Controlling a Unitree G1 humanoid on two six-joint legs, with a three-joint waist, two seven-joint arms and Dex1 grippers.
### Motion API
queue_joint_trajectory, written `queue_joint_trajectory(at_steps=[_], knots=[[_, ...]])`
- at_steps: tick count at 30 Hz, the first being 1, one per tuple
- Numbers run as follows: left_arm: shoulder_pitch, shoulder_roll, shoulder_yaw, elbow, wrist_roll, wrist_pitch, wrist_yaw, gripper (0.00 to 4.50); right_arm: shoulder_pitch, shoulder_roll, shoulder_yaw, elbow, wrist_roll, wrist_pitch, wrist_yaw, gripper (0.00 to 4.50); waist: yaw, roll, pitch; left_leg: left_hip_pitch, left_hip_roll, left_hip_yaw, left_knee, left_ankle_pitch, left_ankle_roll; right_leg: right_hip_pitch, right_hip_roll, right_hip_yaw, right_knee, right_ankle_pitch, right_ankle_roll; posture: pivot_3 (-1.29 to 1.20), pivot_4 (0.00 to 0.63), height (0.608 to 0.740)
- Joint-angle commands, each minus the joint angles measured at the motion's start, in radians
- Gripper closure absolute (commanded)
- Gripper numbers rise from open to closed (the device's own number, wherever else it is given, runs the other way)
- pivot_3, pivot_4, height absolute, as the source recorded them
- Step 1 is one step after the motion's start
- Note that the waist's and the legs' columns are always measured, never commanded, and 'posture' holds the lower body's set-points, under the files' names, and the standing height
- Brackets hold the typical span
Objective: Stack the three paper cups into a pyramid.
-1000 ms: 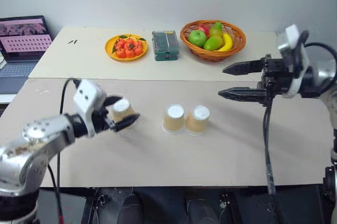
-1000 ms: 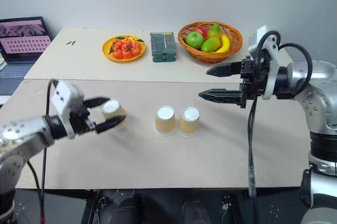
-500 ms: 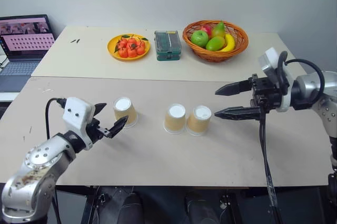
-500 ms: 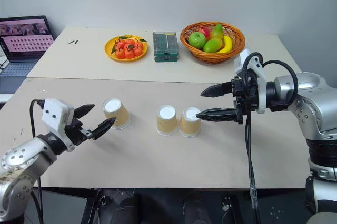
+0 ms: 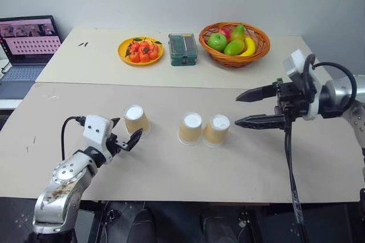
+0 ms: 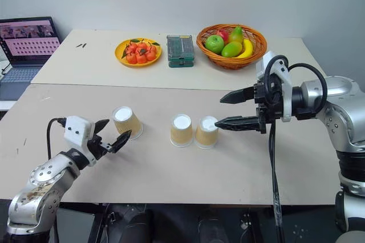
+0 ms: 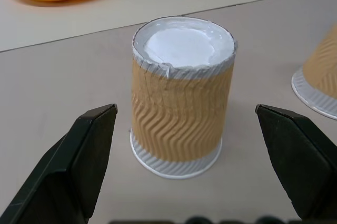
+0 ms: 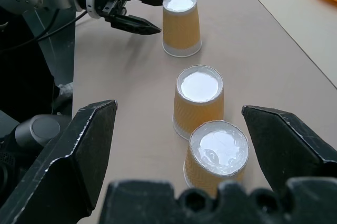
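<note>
Three tan paper cups stand upside down on the near table, white bases up. The left cup [image 5: 136,120] stands apart; the middle cup [image 5: 190,128] and the right cup [image 5: 217,129] stand side by side, almost touching. My left gripper [image 5: 126,129] is open, low over the table just short of the left cup [image 7: 181,98], with its black fingers [image 7: 79,166] spread on either side and not touching it. My right gripper [image 5: 236,110] hovers open to the right of the pair, pointing left at them, its fingers [image 8: 73,155] wide apart above the right cup [image 8: 216,155].
On the far table stand an orange plate of red fruit [image 5: 140,51], a green box [image 5: 182,49] and a wicker fruit basket [image 5: 254,46]. A laptop [image 5: 28,46] sits at the far left. A black cable [image 5: 291,169] hangs from my right wrist.
My left gripper, which stood around the left cup, has drawn back from it and sunk toward the table. The cup stands free. My right gripper has dropped slightly.
</note>
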Motion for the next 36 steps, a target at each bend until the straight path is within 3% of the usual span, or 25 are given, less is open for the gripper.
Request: queue_joint_trajectory(at_steps=[1,11,16,23,26,36], knots=[[-0.087,-0.037,-0.035,0.061,0.041,-0.063,0.022,0.00,-0.001,-0.028,-0.057,-0.039,0.016,0.004,-0.015,0.05,0.000,0.000,0.000,0.000,0.000,0.000,0.000,0.000,0.000,0.000,0.000,0.000,0.000,0.000,0.000,0.00,0.150,0.738],[-0.197,-0.067,-0.052,0.158,0.075,-0.112,0.015,0.00,0.022,-0.032,-0.086,-0.069,0.031,0.021,-0.056,0.05,0.000,0.000,0.000,0.000,0.000,0.000,0.000,0.000,0.000,0.000,0.000,0.000,0.001,0.001,0.000,0.00,0.150,0.738],[-0.207,-0.069,-0.049,0.155,0.071,-0.116,0.008,1.50,0.032,-0.033,-0.088,-0.076,0.026,0.019,-0.070,0.00,0.001,0.000,0.000,0.000,0.000,0.000,0.000,0.000,0.000,0.000,0.000,0.000,0.000,0.001,0.001,0.00,0.150,0.738],[-0.255,-0.056,-0.043,0.134,0.063,-0.091,0.012,1.50,0.042,-0.033,-0.093,-0.085,0.032,0.022,-0.088,0.00,0.002,0.000,0.000,0.000,0.000,0.000,0.000,0.000,0.000,0.000,0.000,0.000,0.001,0.004,0.006,0.00,0.150,0.738],[-0.349,-0.035,-0.051,0.139,0.033,-0.055,-0.022,1.50,0.052,-0.030,-0.103,-0.095,0.037,0.027,-0.102,0.00,0.005,0.000,0.000,-0.001,0.000,0.000,0.000,0.000,0.000,0.000,0.000,0.000,0.000,0.004,0.006,0.00,0.150,0.738],[-0.718,0.053,-0.202,0.286,-0.052,0.060,-0.344,1.50,0.180,-0.038,-0.214,-0.198,0.109,0.066,-0.184,0.00,0.024,0.000,0.000,-0.002,0.000,0.000,-0.001,0.000,0.000,0.000,0.000,0.000,0.000,0.004,0.007,0.00,0.150,0.738]])
